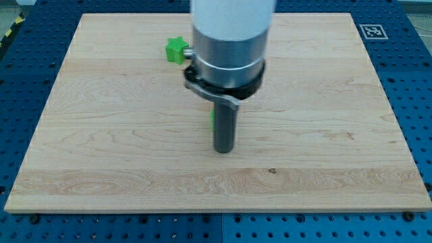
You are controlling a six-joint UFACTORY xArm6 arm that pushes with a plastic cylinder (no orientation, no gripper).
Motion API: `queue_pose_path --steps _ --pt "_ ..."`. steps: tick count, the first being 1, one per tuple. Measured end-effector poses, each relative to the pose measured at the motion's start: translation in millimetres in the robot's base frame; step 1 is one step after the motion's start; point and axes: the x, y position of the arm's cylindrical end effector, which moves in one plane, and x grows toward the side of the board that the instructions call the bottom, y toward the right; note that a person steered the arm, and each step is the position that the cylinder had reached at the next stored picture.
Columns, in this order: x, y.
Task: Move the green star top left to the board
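Pale wooden desk (324, 101) on blue perforated base (412, 81). Straight dark rod descending from grey cylindrical arm body (229, 40), my tip (223, 151) resting near desk centre. No grasping hand fitted, so no open or closed state to tell. Green star-shaped block (177, 49) lying up and to view's left of tip, well apart from it, beside arm body's left edge. Second green block (212, 116), shape unclear, mostly hidden behind rod, just at its left side.

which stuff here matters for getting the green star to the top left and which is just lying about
For the job:
- green star, toward the view's top left
- my tip, below and right of it
- board

Lying about:
- green sliver behind the rod, shape hidden
- marker tag
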Motion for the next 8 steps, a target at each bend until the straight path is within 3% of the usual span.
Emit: queue_pose_path --steps 2,4,8 --pt "-42 -65" --pt "-106 -60" --pt "-189 -55"
